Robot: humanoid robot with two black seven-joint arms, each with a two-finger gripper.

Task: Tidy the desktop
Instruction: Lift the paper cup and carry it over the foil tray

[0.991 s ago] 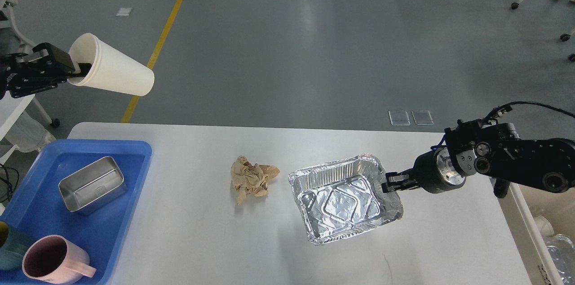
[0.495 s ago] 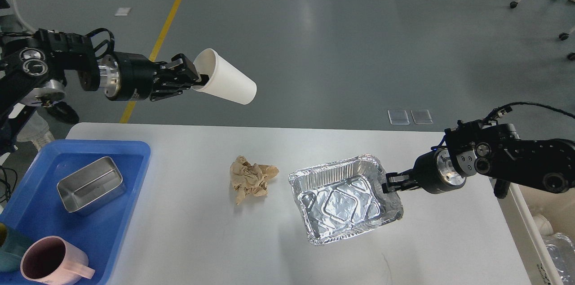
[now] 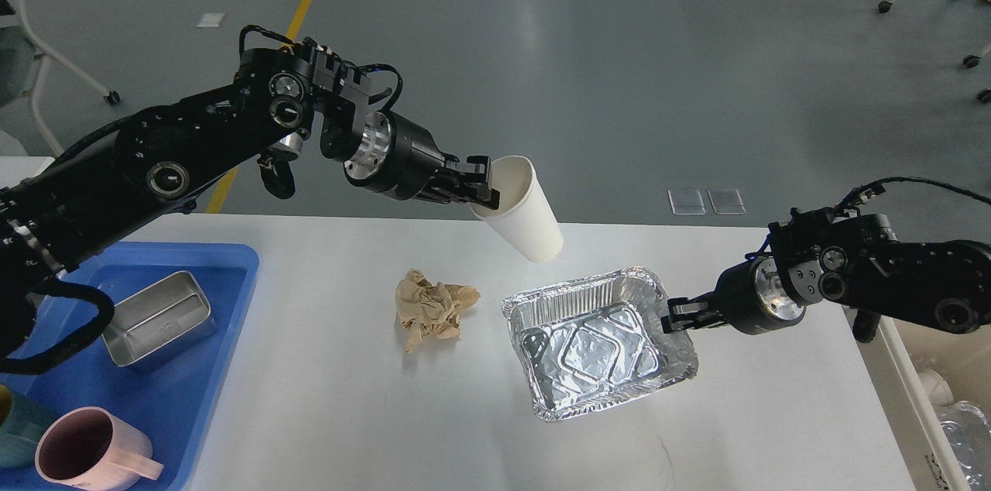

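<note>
Cup (image 3: 520,214) swung in (above desktop (image 3: 325,413)), tilted

The desktop (image 3: 325,413) is a large white rectangular tabletop with rounded far corners and a smooth, faintly glossy surface marked by a few small dark scuffs, lying flat and filling the lower view

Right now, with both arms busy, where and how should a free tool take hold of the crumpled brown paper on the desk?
Come straight down from above on the crumpled brown paper and pinch across its bulky upper lump, near the middle. It lies loose on the desktop, apart from the foil tray, so its sides are open. Its thin lower tail would likely slip or tear.
</note>
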